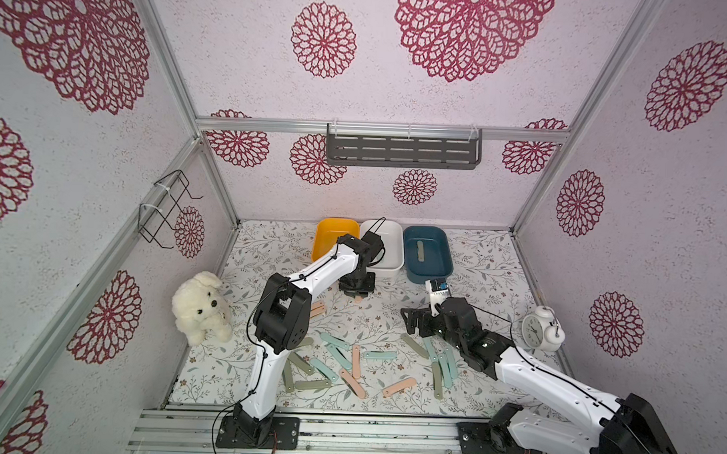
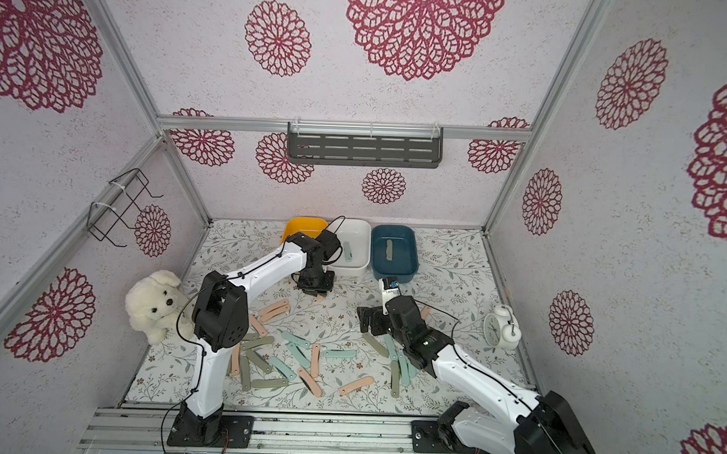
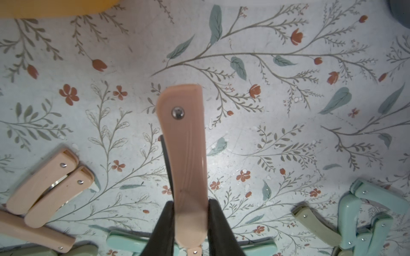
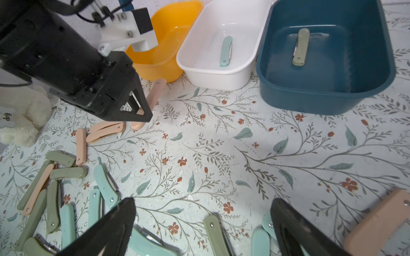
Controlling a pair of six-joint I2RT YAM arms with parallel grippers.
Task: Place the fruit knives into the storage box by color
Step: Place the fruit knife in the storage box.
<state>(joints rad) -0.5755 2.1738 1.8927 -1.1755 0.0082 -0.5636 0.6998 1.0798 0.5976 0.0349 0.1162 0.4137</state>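
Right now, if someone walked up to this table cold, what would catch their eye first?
Probably the left gripper, shut on a peach-pink knife near the orange bin, which stands in a far-edge row with a white bin and a blue bin. Then the jumble of pink, teal and olive knives across the near half of the table.

- The word "dog", in dark lowercase letters turned sideways, stands on a white tag (image 4: 6,117) on the cream plush toy (image 4: 24,119), in the right wrist view.
- The white alarm clock (image 1: 535,329) has dial figures too small to read in both top views.
- A white block (image 1: 437,295) on the right arm's wrist bears a blurred, unreadable dark print line.
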